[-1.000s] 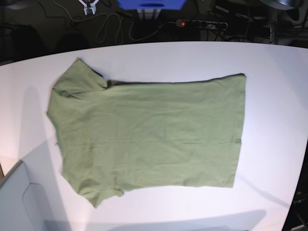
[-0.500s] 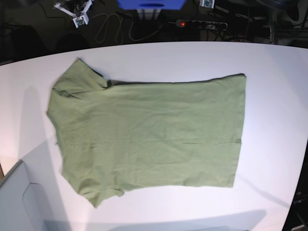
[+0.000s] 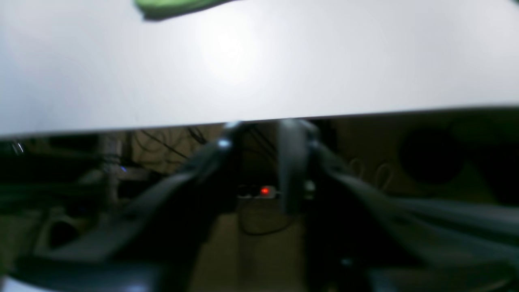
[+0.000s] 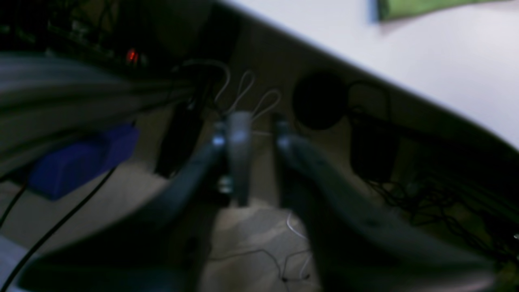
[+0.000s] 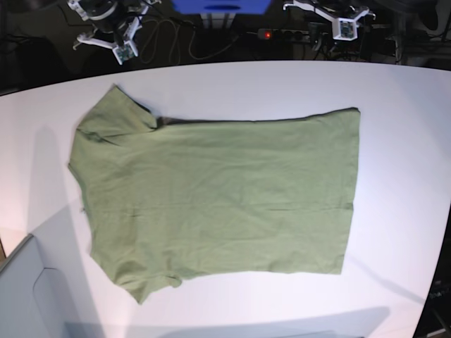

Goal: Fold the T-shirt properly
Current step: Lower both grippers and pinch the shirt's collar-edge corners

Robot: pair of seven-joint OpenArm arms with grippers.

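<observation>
The olive-green T-shirt (image 5: pixel 218 190) lies spread flat on the white table (image 5: pixel 402 141), neck end to the left and hem to the right. Both grippers hang beyond the table's far edge, clear of the cloth. My right gripper (image 5: pixel 106 42) is at the top left, and my left gripper (image 5: pixel 331 15) is at the top right. In the left wrist view the left gripper (image 3: pixel 259 132) is open and empty, with a corner of the T-shirt (image 3: pixel 170 6) far ahead. In the right wrist view the right gripper (image 4: pixel 259 125) stands slightly open and empty, with a strip of T-shirt (image 4: pixel 417 7) at the top.
Behind the table's far edge lie a power strip (image 5: pixel 292 34) with a red light, a blue box (image 5: pixel 222 7) and loose cables (image 5: pixel 162 39). A grey panel (image 5: pixel 28 296) sits at the front left corner. Bare white tabletop surrounds the shirt.
The right gripper moved down and left along the top edge of the base view. The left gripper came into view at the top right. The T-shirt has not moved.
</observation>
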